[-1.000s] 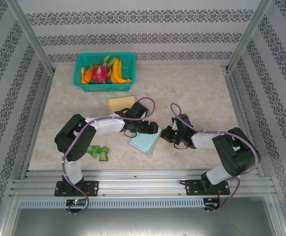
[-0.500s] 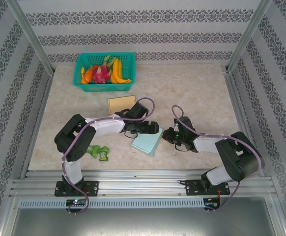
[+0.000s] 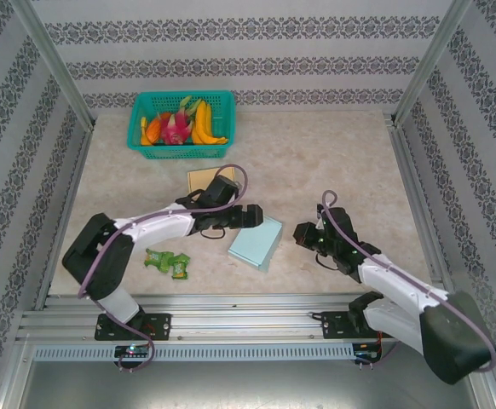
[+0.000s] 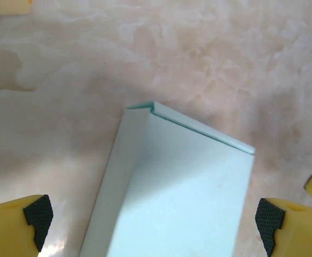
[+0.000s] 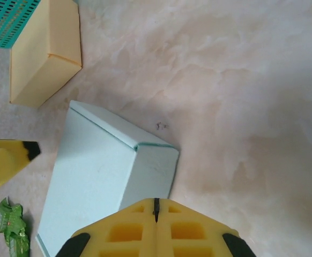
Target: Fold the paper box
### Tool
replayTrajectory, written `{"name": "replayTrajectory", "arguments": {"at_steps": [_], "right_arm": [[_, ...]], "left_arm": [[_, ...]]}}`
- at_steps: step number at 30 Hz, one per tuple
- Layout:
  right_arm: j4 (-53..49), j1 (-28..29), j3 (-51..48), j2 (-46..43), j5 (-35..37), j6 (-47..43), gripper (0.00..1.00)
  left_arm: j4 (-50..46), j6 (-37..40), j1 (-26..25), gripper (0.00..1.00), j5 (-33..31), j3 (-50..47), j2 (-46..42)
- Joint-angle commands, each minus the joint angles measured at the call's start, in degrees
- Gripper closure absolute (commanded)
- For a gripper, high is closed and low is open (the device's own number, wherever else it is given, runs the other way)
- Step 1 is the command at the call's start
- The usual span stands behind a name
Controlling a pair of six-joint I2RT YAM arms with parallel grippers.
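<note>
Left hand (image 3: 250, 216) is hovering wide open over the closed paper box (image 3: 256, 243), right hand (image 3: 302, 233) sitting shut beside it, fold seemingly done.

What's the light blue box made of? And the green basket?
The blue box looks like thin matte card: it has sharp creased edges and flat, dull panels. The basket is probably moulded plastic, going by its even teal colour and its walls of small slots.
</note>
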Motion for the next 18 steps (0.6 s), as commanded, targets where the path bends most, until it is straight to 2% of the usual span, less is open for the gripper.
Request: {"name": "replayTrajectory", "arguments": {"at_steps": [1, 8, 13, 18], "right_arm": [[-7.2, 1.6, -2.0, -4.3, 2.3, -0.9, 1.0], [-12.2, 8.1, -3.7, -10.1, 6.5, 0.9, 1.0], [-11.7, 16.3, -3.5, -7.6, 10.8, 3.4, 1.0], [-9.5, 23.3, -2.9, -2.7, 13.3, 5.9, 1.0]], "left_arm": [[0.1, 0.9, 0.3, 0.01, -1.6, -3.5, -5.5], [0.0, 1.8, 0.2, 0.0, -2.3, -11.9, -13.1], [1.7, 1.0, 0.3, 0.0, -2.3, -14.9, -13.1], [6.0, -0.7, 0.0, 0.0, 2.3, -16.1, -11.7]]}}
